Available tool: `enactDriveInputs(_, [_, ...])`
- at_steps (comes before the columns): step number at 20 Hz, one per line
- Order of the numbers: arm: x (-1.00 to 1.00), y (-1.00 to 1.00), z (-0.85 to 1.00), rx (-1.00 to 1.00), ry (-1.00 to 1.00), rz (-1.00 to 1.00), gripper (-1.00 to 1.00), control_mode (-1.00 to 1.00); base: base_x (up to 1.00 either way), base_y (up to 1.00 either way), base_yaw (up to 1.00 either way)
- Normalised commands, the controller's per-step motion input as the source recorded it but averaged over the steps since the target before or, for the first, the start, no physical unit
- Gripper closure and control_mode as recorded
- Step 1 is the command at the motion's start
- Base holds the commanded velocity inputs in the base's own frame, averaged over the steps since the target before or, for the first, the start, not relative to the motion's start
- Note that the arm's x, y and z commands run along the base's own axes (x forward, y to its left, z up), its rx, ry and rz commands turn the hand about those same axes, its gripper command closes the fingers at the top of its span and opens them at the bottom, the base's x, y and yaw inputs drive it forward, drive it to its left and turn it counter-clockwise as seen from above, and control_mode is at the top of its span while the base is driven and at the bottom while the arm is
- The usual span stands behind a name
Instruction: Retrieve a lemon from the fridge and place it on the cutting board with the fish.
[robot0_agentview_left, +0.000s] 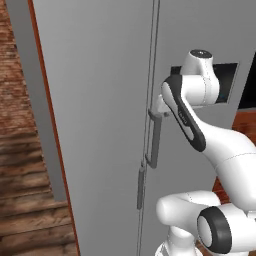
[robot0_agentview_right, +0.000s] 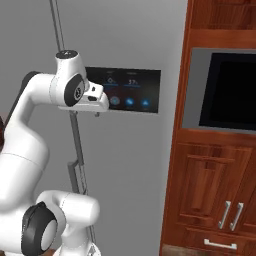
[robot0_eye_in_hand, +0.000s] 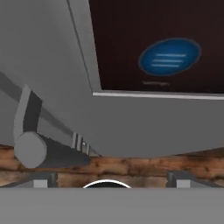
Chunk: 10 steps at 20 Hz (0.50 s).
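The tall grey fridge (robot0_agentview_left: 100, 100) stands right in front of me, and its inside is hidden behind the doors. My gripper (robot0_agentview_left: 159, 106) hovers at the top bracket of a grey vertical bar handle (robot0_agentview_left: 155, 140), just right of the door seam. The right base view has the gripper (robot0_agentview_right: 98, 111) in front of the fridge's dark control panel (robot0_agentview_right: 130, 92). In the hand view the gripper (robot0_eye_in_hand: 111, 179) is open, its fingertips (robot0_eye_in_hand: 41, 179) far apart with nothing between them, and the handle's end (robot0_eye_in_hand: 30, 148) lies off to the left. The lemon, cutting board and fish are out of view.
A reddish wooden cabinet (robot0_agentview_right: 210, 175) with a built-in black microwave (robot0_agentview_right: 230, 90) and handled drawers (robot0_agentview_right: 227, 215) stands right of the fridge. A brick wall (robot0_agentview_left: 12, 75) and wooden floor (robot0_agentview_left: 30, 200) lie to the left. A second handle (robot0_agentview_left: 141, 187) hangs lower on the seam.
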Motion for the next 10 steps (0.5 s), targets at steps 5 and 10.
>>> enactDriveInputs(5, [0.00,0.00,0.00,0.00,0.00,0.00,-1.00,1.00,-0.41,0.27,-0.05])
enactDriveInputs(10, [0.00,0.00,0.00,0.00,0.00,0.00,-1.00,1.00,-0.31,0.42,-0.01])
